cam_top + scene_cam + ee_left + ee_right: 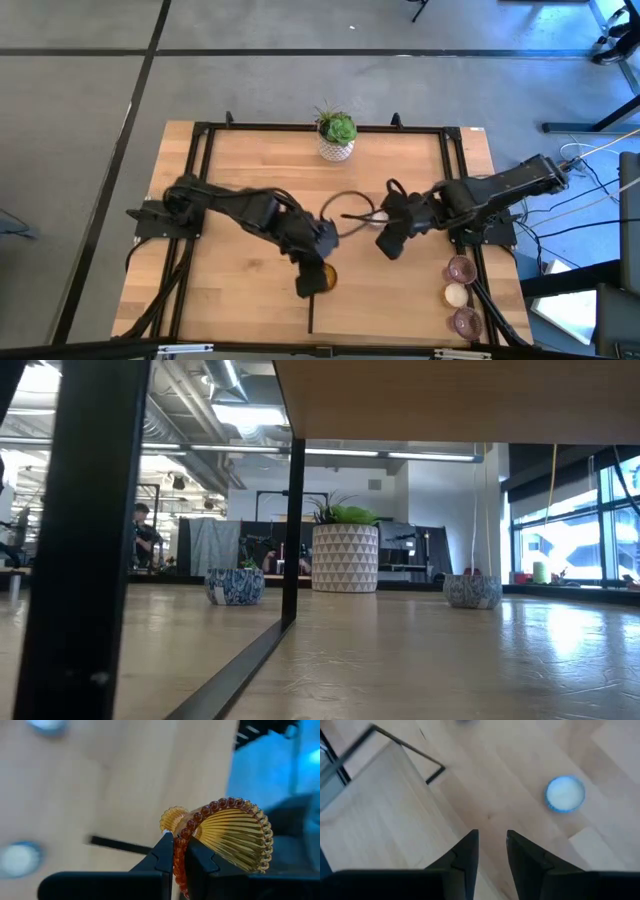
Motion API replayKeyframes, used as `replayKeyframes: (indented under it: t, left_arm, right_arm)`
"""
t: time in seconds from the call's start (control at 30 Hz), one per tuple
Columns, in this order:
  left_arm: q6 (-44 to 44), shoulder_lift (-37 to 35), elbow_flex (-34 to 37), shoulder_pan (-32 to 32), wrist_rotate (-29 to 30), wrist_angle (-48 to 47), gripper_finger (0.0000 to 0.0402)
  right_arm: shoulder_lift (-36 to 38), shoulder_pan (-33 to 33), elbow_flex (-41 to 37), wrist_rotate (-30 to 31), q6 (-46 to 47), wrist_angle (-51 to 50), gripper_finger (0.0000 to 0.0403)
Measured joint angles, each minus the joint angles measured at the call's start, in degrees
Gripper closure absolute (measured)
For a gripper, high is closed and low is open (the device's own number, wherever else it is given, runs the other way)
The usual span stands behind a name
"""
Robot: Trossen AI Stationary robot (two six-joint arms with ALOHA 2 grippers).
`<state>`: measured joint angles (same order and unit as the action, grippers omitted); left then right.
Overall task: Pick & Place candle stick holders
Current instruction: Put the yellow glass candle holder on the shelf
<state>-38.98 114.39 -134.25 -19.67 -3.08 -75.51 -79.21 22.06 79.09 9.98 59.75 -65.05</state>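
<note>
Near the front middle of the table [240, 300], the left arm reached in from its base at the left edge, bent at the elbow and angled down toward the front. Its gripper [312, 280] was clenched on the beaded rim of the amber holder [325, 277], which it gripped edge-on; in the left wrist view the two dark fingers [165, 857] pinched that rim with the ribbed bowl of the holder [235, 837] fanning out to one side of them. Seen from above, the amber holder sat just beside the gripper's tip, close to the dark seam that runs to the front edge of the table.

The right arm stretched in from the right edge toward the centre, wrist tilted downward, its gripper [390, 240] near a white holder [364, 215] and a loop of dark cable. In the right wrist view its fingers [467, 852] stood a little apart with bare wood between them, grasping nothing; a pale round holder [564, 793] lay on the wood well beyond them, off to one side.

Three more holders stood in a row at the front right corner: a purple one [459, 268], a cream one [456, 294] and another purple one [466, 320]. A potted plant [336, 135] stood at the back middle.
</note>
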Motion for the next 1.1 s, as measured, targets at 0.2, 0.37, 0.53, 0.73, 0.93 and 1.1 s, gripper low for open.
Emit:
replayKeyframes:
  t: [0.2,0.37,0.53,0.73,0.93,1.1]
  left_arm:
    - [-2.5,1.1,0.4,-0.3,-2.0,0.6,0.0385]
    - [-3.2,0.9,-0.7,0.4,-1.3,0.5,0.0385]
    - [-2.4,0.8,-0.7,1.5,-1.6,0.5,0.0385]
    - [-1.8,0.8,-0.5,3.4,-4.3,0.7,0.0385]
    - [-0.1,2.5,-0.5,4.5,-9.0,0.8,0.0385]
    - [3.0,5.7,-0.5,3.2,-11.7,0.7,0.0385]
  right_arm:
    - [3.9,3.9,0.0,8.5,2.4,-1.4,0.0310]
    - [7.0,8.7,0.0,16.4,2.9,-2.5,0.0322]
    - [8.5,19.5,0.0,28.4,2.3,-1.0,0.0332]
    - [7.0,34.9,0.0,49.4,-0.4,8.0,0.0336]
    - [6.4,38.0,0.0,54.6,-1.7,9.1,0.0337]
    - [6.4,38.0,0.0,55.4,-1.7,8.7,0.0337]
